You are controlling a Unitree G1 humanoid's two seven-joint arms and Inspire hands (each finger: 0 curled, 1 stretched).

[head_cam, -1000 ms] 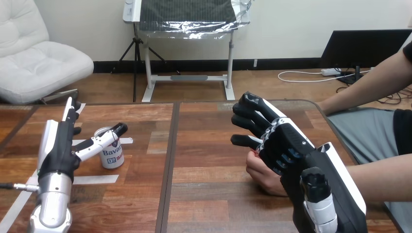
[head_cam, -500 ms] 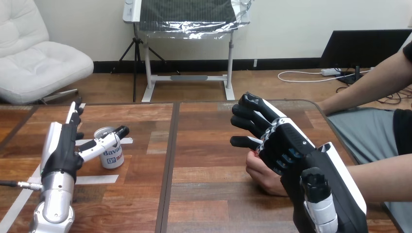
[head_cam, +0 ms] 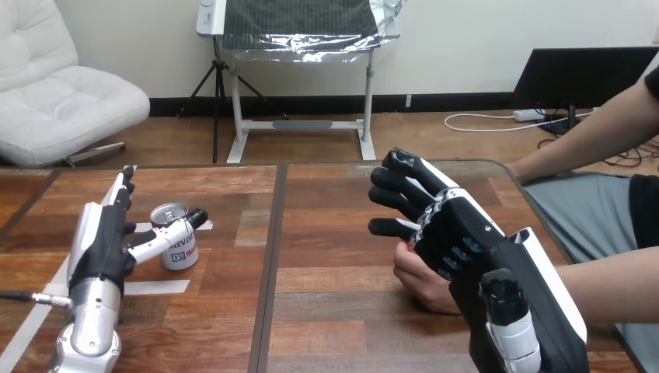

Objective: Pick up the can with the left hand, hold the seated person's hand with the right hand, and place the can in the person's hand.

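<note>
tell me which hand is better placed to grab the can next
Left. The left hand is open right beside the can, with its thumb across the can's front. The right hand is well away from it, over the person's hand.

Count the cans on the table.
1. The can stands upright on the left part of the table, just right of the left hand, whose thumb crosses its front.
</note>
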